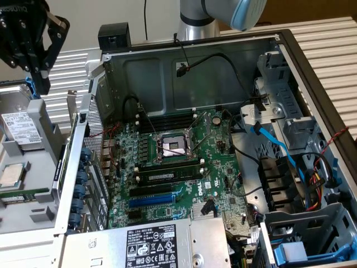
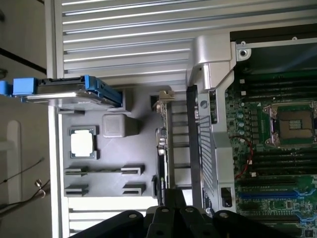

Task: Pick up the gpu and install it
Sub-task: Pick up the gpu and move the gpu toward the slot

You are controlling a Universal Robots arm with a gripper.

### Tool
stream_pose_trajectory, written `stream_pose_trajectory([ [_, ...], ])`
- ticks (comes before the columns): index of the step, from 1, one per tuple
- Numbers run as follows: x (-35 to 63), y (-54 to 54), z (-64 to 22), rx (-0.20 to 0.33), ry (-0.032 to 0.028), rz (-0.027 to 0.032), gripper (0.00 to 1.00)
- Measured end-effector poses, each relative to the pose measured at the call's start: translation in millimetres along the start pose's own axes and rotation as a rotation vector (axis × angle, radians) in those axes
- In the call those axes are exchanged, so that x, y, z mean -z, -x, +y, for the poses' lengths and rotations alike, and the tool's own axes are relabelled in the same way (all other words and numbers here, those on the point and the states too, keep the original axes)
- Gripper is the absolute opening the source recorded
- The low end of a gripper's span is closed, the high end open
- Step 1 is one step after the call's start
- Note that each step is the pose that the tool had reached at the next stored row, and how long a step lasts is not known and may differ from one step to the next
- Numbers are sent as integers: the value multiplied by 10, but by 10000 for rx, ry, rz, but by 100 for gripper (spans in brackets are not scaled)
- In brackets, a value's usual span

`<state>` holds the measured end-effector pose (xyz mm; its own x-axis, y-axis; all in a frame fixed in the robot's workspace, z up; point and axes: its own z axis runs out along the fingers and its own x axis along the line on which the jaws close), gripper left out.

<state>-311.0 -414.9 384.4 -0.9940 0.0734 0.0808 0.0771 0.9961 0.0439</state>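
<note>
Approach is in hand: the clenched, empty pincer (image 1: 40, 84) hangs upper left in the exterior view, over the gpu (image 2: 161, 146) standing on edge between tray (image 2: 114, 163) and case (image 2: 210, 59). Grasping calls for a spread pincer straddling its thin edge.

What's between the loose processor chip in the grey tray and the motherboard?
In the wrist view, the gpu standing on edge, then the case's perforated wall.

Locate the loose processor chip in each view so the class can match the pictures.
Exterior view: the processor chip lies in the grey tray at the exterior view's left edge, next to the hard drive.
Wrist view: the processor chip lies in that grey tray, beside the hard drive.
Shared landmark: the motherboard's empty CPU socket.
</note>
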Motion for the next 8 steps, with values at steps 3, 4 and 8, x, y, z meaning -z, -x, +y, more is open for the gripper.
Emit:
stream_pose_trajectory([
  [3, -33, -12, -2, -2, -74, -4, 11],
  [4, -45, -16, -4, 0, -95, -7, 11],
  [8, -86, -31, -9, 6, -183, -13, 11],
])
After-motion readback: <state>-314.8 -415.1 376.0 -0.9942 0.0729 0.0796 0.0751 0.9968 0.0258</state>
